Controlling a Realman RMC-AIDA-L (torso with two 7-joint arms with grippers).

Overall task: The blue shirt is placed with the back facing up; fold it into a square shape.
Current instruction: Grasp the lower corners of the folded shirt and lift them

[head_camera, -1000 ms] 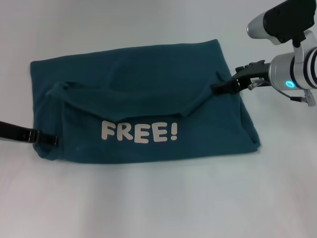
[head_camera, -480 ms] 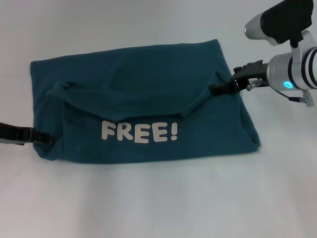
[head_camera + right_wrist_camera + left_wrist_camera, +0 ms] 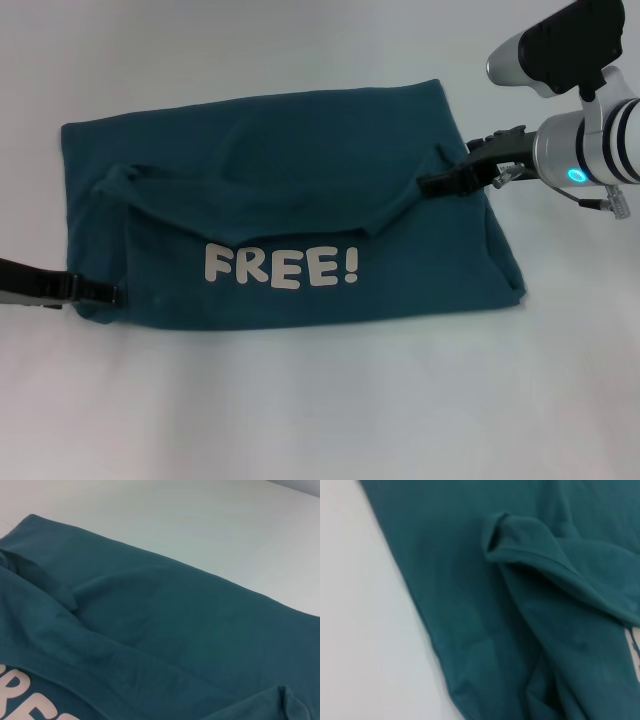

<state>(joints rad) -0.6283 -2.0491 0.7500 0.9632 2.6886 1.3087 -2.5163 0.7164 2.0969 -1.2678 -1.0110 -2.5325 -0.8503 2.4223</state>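
Note:
The blue shirt lies spread across the white table. Its lower part is folded up over the rest, so the white "FREE!" lettering faces up. My left gripper lies low at the shirt's lower left corner, its tip touching the fabric edge. At the shirt's right edge, my right gripper sits beside the end of the fold. The left wrist view shows the shirt with a raised fold. The right wrist view shows the shirt and part of the lettering.
The white table surrounds the shirt on every side. My right arm's silver and black wrist hangs over the table's right side.
My left gripper drew back to the left, then came in again a little lower at the shirt's corner. My right gripper crept slightly left. The shirt has not moved.

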